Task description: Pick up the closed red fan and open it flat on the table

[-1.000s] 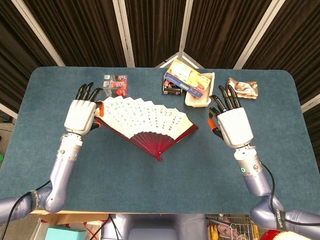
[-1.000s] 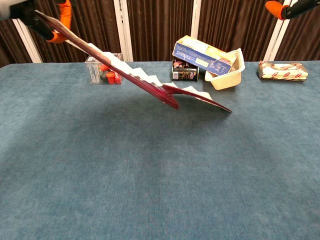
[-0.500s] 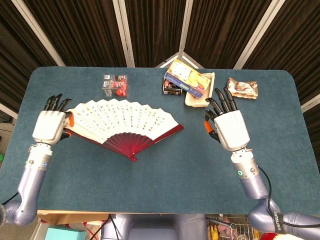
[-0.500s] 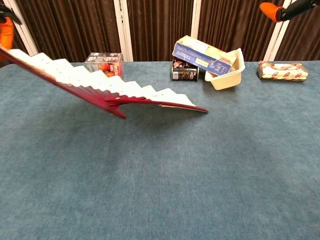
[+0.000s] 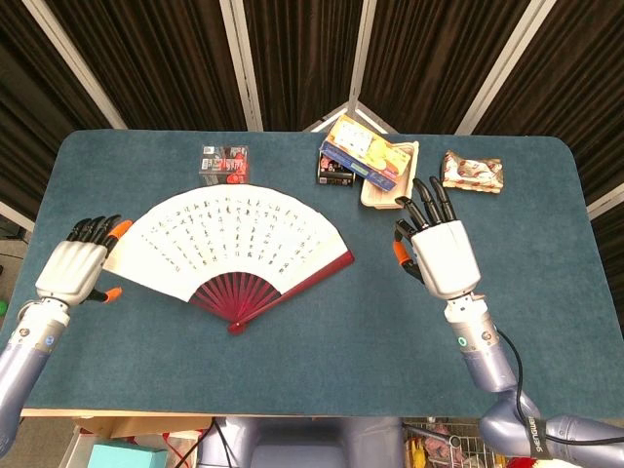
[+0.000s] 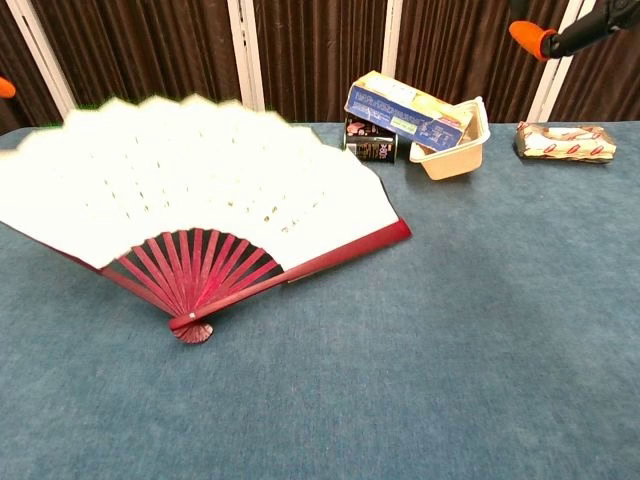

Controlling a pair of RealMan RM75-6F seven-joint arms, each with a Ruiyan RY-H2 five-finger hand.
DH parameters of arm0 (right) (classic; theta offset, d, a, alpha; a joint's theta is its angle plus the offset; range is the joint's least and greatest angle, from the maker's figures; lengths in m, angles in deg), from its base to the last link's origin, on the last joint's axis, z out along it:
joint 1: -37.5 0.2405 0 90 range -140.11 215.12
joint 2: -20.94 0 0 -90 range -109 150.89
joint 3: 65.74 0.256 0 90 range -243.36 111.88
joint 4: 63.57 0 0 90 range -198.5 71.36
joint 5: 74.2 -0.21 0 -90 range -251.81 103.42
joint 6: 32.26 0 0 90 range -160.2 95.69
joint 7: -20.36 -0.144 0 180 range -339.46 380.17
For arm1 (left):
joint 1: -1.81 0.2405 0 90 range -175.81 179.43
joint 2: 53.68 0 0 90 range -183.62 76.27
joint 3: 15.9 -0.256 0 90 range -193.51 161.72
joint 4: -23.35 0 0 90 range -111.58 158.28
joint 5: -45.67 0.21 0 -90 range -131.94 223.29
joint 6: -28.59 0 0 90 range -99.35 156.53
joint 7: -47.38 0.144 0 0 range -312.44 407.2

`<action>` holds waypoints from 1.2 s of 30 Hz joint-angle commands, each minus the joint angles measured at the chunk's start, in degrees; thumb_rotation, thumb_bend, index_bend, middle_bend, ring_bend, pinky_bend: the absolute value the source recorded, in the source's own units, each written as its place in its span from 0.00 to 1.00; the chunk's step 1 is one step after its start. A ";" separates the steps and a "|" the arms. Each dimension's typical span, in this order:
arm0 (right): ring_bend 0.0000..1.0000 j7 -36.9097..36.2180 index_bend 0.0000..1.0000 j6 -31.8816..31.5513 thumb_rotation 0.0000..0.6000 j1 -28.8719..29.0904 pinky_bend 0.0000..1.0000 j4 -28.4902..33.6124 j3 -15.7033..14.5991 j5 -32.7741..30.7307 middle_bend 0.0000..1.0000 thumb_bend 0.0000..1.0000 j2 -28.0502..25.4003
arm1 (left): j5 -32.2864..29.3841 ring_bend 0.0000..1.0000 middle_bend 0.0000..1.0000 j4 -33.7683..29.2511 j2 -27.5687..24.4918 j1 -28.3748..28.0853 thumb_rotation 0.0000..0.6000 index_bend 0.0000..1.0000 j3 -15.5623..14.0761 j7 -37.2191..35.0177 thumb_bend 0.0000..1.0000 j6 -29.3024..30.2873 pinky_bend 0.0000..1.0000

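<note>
The red fan (image 5: 229, 244) is spread wide, white leaf out and red ribs meeting at a pivot (image 5: 234, 327) near the table's front. In the chest view the fan (image 6: 190, 190) looks blurred and tilted, with its leaf raised and its pivot on the cloth. My left hand (image 5: 76, 273) hovers at the fan's left edge with fingers spread; I see no grip on the rib. My right hand (image 5: 439, 255) hangs open to the right of the fan, holding nothing. Only its orange fingertip (image 6: 530, 38) shows in the chest view.
At the back stand a small clear box with red items (image 5: 224, 164), a dark can (image 6: 370, 148), and a beige tray (image 6: 450, 150) with a printed carton (image 6: 405, 112) lying across it. A wrapped packet (image 5: 473, 171) lies back right. The blue table cloth (image 6: 450, 350) is bare in front.
The fan has swung left and spread wider, its pivot now lower toward the front. My left hand has drawn back left and let go of the rib. The right hand has shifted slightly.
</note>
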 commanded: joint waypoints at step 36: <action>0.00 -22.70 0.00 -7.21 1.00 -23.69 0.04 5.98 -9.49 -8.98 0.00 0.27 -17.63 | 17.79 0.00 0.00 4.36 3.90 21.98 1.00 0.00 -6.36 -11.22 0.00 28.18 0.00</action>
